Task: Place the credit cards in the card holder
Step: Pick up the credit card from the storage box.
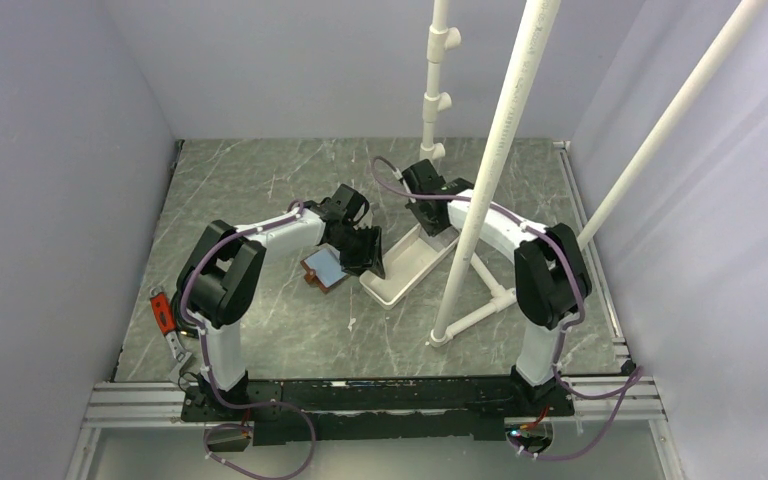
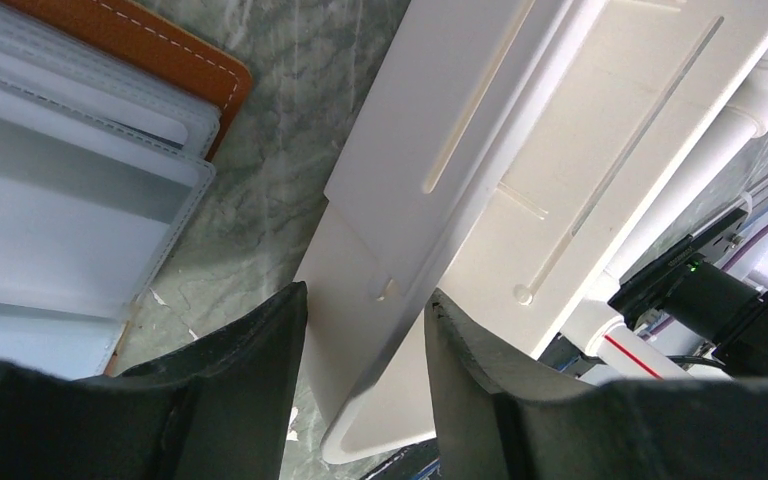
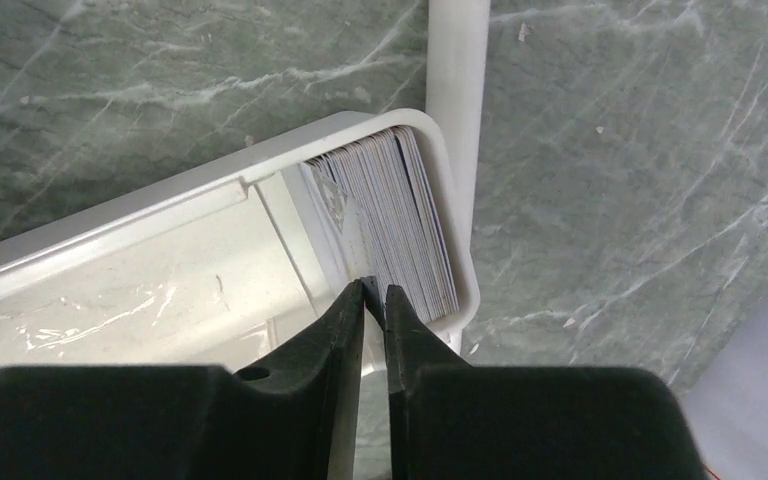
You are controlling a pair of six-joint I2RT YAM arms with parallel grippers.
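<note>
Right gripper [image 3: 375, 292] nearly clenched at the cards [image 3: 400, 215] stacked on edge in the tray [image 3: 110, 225]; several could be pinched together. Left gripper [image 2: 365, 300] released, card holder [image 2: 80, 160] open alongside.

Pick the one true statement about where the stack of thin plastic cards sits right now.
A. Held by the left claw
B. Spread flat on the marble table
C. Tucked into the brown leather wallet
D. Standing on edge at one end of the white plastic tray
D: the right wrist view shows the stack of thin plastic cards packed on edge against the end wall of the white plastic tray, just ahead of the right claw.
</note>
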